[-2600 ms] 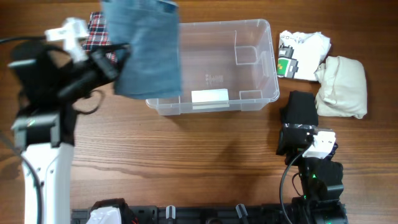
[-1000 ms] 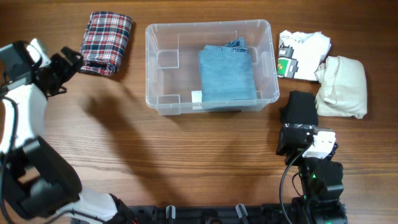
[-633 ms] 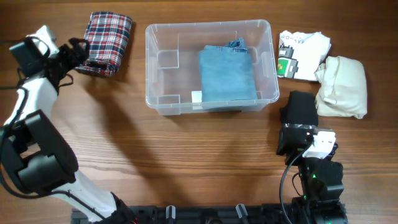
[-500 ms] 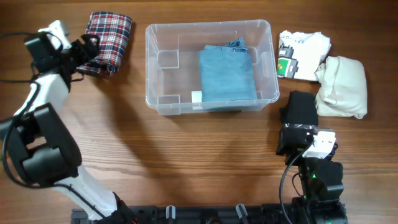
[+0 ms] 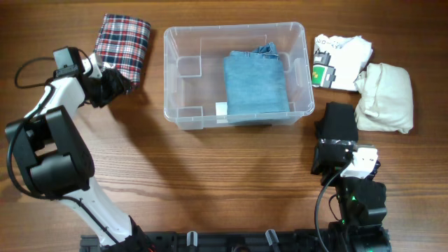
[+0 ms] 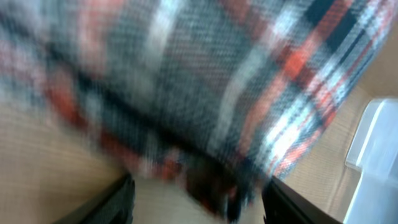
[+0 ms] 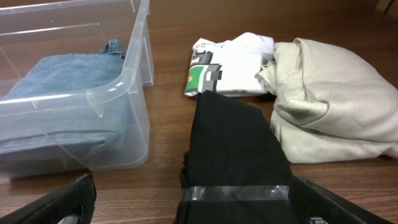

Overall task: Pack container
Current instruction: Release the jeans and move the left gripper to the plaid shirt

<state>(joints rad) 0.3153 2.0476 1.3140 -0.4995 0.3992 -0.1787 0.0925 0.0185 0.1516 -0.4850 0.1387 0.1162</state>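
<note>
The clear container point(image 5: 238, 28) stands at the table's back middle, with folded blue jeans point(image 5: 255, 84) lying in its right half. A folded plaid garment point(image 5: 122, 40) lies left of it. My left gripper point(image 5: 112, 82) is at the plaid garment's near edge; in the left wrist view the blurred plaid garment point(image 6: 217, 81) fills the frame and a dark fold of it hangs between the spread fingers point(image 6: 118, 199), with gaps at both sides. My right gripper point(image 7: 199, 205) is open, its fingers either side of a black folded garment point(image 7: 236, 143) with a clear tape band.
A white printed T-shirt point(image 5: 339, 59) and a beige garment point(image 5: 385, 98) lie right of the container, behind the black garment point(image 5: 339, 119). The container's corner point(image 6: 376, 155) shows at the right of the left wrist view. The container wall point(image 7: 118, 81) is left of the right gripper.
The left arm dropped the jeans into the container, swung out left, then came in onto the plaid garment's near edge, its jaws opening. The right arm has not moved.
</note>
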